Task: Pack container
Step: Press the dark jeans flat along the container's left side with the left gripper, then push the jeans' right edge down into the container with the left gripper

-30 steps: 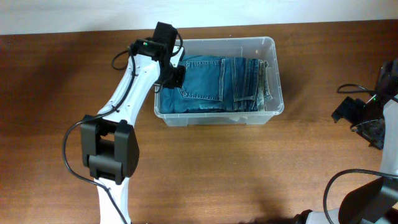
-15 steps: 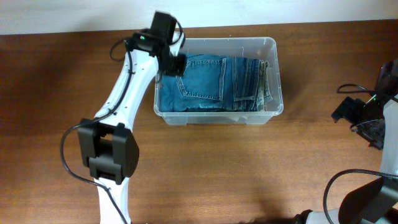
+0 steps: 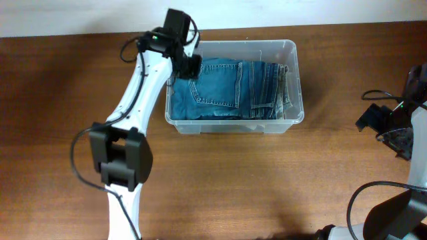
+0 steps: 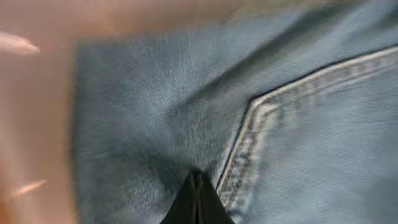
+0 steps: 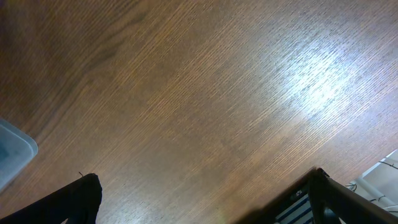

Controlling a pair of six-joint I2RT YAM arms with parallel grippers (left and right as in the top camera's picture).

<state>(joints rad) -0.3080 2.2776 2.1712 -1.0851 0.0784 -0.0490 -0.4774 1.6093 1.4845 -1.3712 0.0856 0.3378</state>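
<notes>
**A:** Since we're going left to right, left arm (image 3: 128,113) first. Where is it?

**B:** Its base is at the lower left and it reaches up and right. The left gripper (image 3: 189,66) hangs over the far-left corner of the container (image 3: 233,125).

**A:** Jaws?

**B:** Pressed together. In the wrist view the dark tips meet in a single point right over the denim, just beside a pocket seam (image 4: 249,127). That view is blurry, so I can't tell if they touch the cloth or nip any of it.

**A:** And the container?

**B:** It's a clear bin standing upright in the middle of the table (image 3: 267,187), toward the far edge, with its long side running left to right. Folded blue jeans (image 3: 223,87) fill it. A back pocket faces up on the left part and stacked folds sit toward the right end.

**A:** Right side?

**B:** The right gripper (image 3: 385,128) is at the far right edge, well apart from the bin and over the wood. Its fingers (image 5: 78,199) are spread wide with only tabletop between them. One corner of the bin shows at the left edge of that wrist view.
</notes>
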